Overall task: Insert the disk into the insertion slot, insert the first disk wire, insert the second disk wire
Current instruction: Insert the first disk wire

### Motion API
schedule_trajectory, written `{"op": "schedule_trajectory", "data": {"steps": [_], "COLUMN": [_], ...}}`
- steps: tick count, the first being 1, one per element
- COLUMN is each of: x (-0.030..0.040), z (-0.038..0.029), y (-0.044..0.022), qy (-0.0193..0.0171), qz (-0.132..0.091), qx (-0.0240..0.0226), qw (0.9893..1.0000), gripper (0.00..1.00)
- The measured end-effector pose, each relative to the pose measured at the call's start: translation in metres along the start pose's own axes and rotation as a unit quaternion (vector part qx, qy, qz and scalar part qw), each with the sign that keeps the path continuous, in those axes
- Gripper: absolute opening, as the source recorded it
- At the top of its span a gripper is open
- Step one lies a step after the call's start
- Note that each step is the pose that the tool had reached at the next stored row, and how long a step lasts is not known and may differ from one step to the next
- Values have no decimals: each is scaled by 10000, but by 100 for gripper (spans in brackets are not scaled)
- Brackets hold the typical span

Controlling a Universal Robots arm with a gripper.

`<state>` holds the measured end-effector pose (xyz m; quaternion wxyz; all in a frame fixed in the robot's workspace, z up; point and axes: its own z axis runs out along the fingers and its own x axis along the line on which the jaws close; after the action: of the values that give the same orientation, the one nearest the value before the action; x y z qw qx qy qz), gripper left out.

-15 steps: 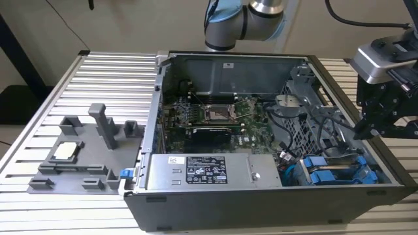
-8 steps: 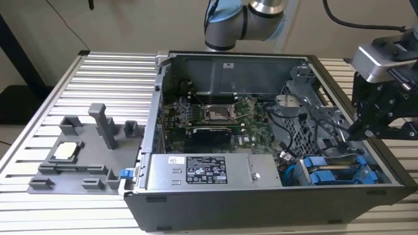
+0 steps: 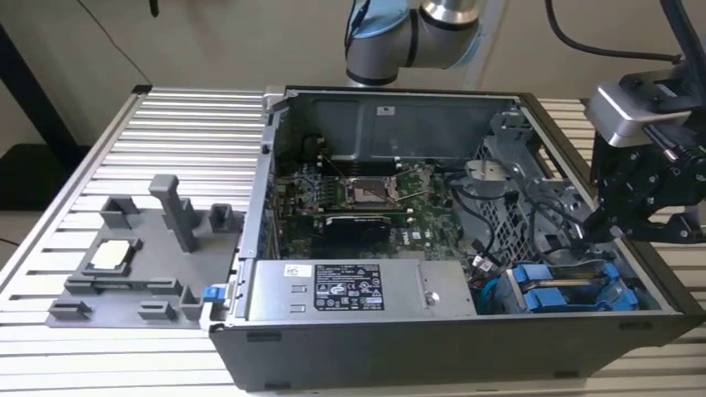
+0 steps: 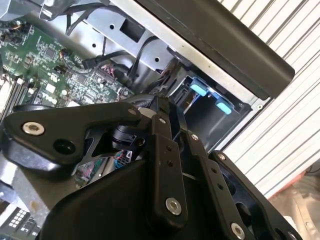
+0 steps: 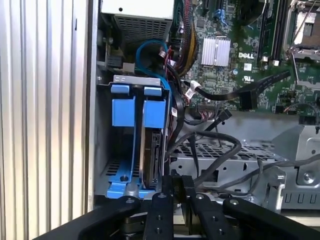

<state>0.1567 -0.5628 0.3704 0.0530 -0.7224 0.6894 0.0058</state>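
Note:
The disk [image 5: 151,152] stands on edge in the insertion slot of the drive bay [image 3: 617,308], held in its blue carrier frame, with another blue frame [image 5: 123,112] right beside it. Both frames show as blue blocks [image 3: 557,295] in the near corner of the open computer case on the exterior view's right. Loose black disk wires [image 5: 216,144] loop over the metal cage next to the bay. My gripper [image 5: 176,186] [image 3: 603,228] [image 4: 152,107] hangs just above the bay's end with its fingers shut. One black wire runs down to the fingertips. Whether it is pinched is hidden.
The case holds a motherboard [image 3: 364,194] and a silver power supply [image 3: 342,289] along its near wall. A blue cable [image 5: 150,50] curls beyond the bay. On the exterior view's left, a grey fixture plate [image 3: 132,281] with posts lies on the slatted table [image 3: 165,124].

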Motion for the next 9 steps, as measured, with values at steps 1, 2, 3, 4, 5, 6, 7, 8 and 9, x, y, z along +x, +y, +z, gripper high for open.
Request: {"op": "schedule_trajectory", "data": {"steps": [1, 2, 3, 4, 5, 6, 7, 8, 9], "x": [9, 30, 54, 69, 73, 74, 75, 76, 77], "z": [5, 11, 14, 18, 24, 32, 39, 48, 59], "y": [1, 3, 4, 5, 6, 7, 8, 8, 9], "qy": [-3, -8, -13, -13, -15, -14, -7, 0, 2], "qz": [18, 22, 22, 22, 22, 22, 22, 22, 22], "qx": [1, 2, 3, 3, 3, 1, -1, -2, -3], "qw": [10000, 10000, 10000, 10000, 10000, 10000, 10000, 10000, 10000], "gripper": [19, 19, 19, 19, 19, 19, 19, 19, 19]}}
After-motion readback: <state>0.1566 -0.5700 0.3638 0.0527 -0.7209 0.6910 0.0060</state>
